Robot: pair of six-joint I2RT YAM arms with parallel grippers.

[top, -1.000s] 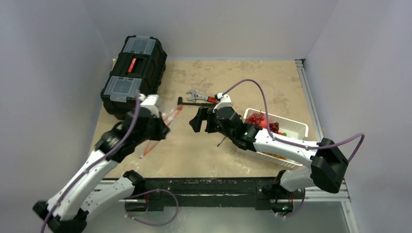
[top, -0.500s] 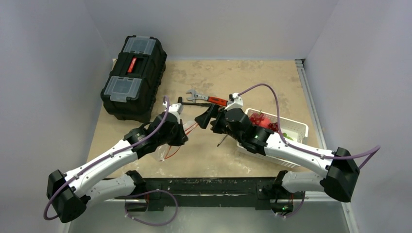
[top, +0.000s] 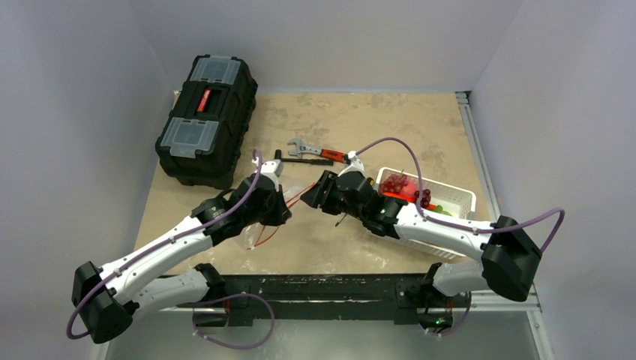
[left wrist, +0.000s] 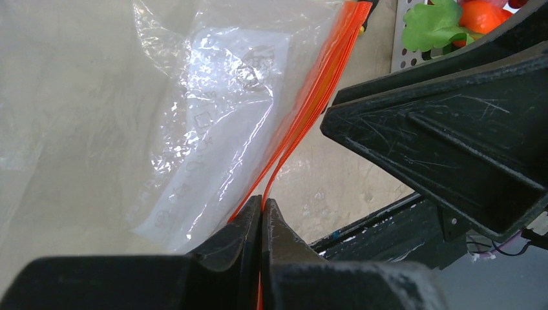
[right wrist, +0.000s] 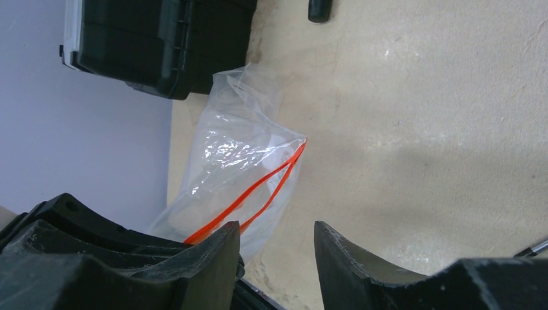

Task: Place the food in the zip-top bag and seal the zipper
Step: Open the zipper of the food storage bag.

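The zip-top bag [left wrist: 213, 129] is clear, crinkly and looks empty. It hangs from my left gripper [left wrist: 262, 203], which is shut on one side of the orange-red zipper [left wrist: 316, 97]. The bag's mouth gapes a little in the right wrist view, where the zipper [right wrist: 271, 181] forms a narrow loop. My right gripper [right wrist: 276, 232] is open with nothing between its fingers, its left finger close beside the strip. From above, the two grippers [top: 281, 202] [top: 319, 191] nearly meet at mid-table. The food, red grapes [top: 401, 184] and leafy greens [left wrist: 433, 22], lies in the white basket [top: 457, 196].
A black toolbox [top: 206, 116] stands at the back left. A red-handled wrench [top: 319, 152] lies behind the grippers, and a thin screwdriver [top: 341, 220] lies under my right arm. The basket sits at the right, partly covered by that arm.
My left arm swung right and lower with the bag, then held still. My right gripper narrowed its jaws and shifted slightly left toward the bag's mouth.
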